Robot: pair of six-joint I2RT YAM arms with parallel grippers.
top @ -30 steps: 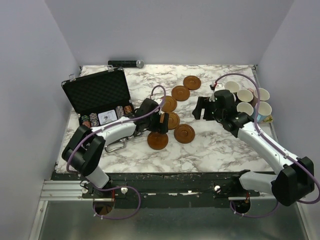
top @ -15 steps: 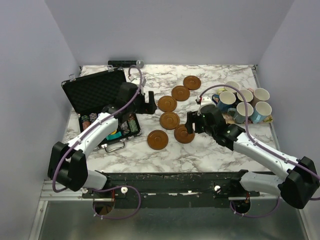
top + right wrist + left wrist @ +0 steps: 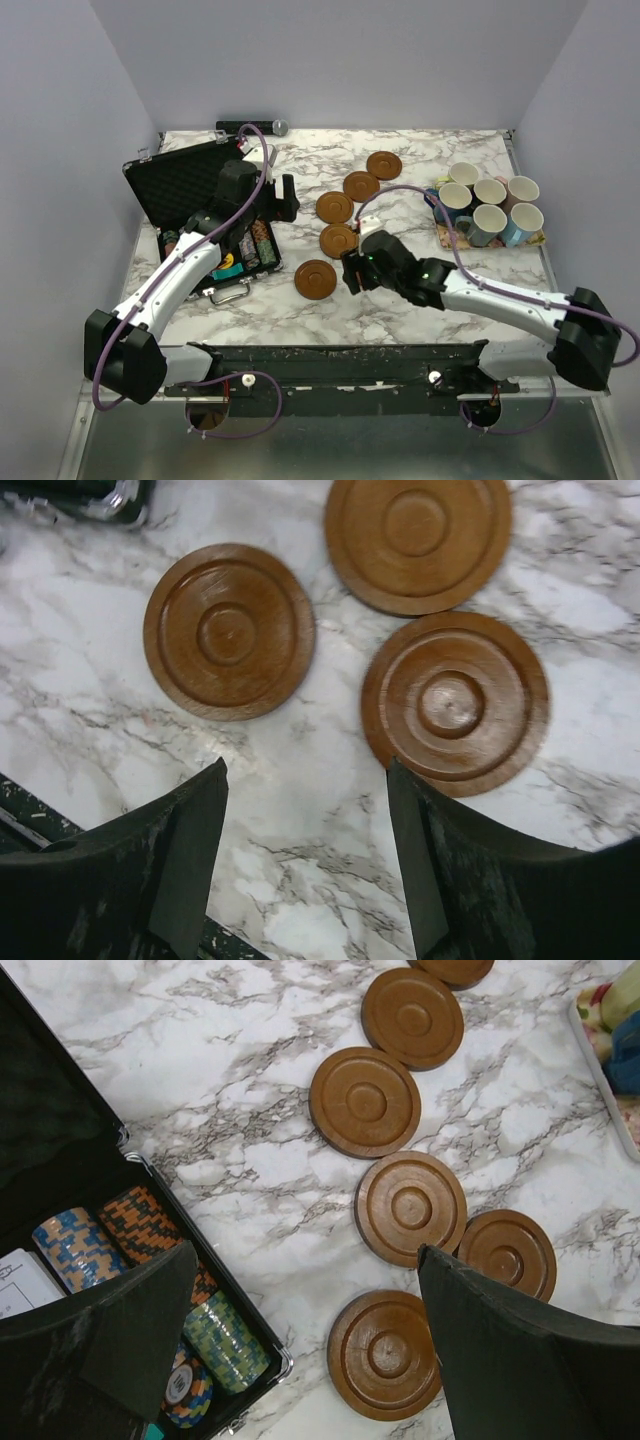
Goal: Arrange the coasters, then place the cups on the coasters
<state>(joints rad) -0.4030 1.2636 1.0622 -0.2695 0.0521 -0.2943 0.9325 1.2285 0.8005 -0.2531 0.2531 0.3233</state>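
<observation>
Several reddish-brown coasters (image 3: pixel 335 207) lie in a curved row down the middle of the marble table. In the left wrist view the nearest coaster (image 3: pixel 384 1354) lies beside the right finger. My left gripper (image 3: pixel 285 200) (image 3: pixel 307 1260) hangs open and empty above the edge of the chip case. My right gripper (image 3: pixel 352 272) (image 3: pixel 306 770) is open low over bare marble, and one coaster (image 3: pixel 455 702) lies just beyond its right fingertip. Another coaster (image 3: pixel 229 631) lies ahead to the left. The cups (image 3: pixel 490 190) stand together at the far right.
The cups stand on a floral tray (image 3: pixel 443 234). An open black case (image 3: pixel 185 185) with stacks of poker chips (image 3: pixel 215 1345) lies at the left. A black microphone (image 3: pixel 250 127) lies along the back edge. The table's front edge shows just under my right gripper.
My right arm has swung left from the cups to the near coasters, and its jaws have narrowed a little. My left arm has risen and drawn back toward the case.
</observation>
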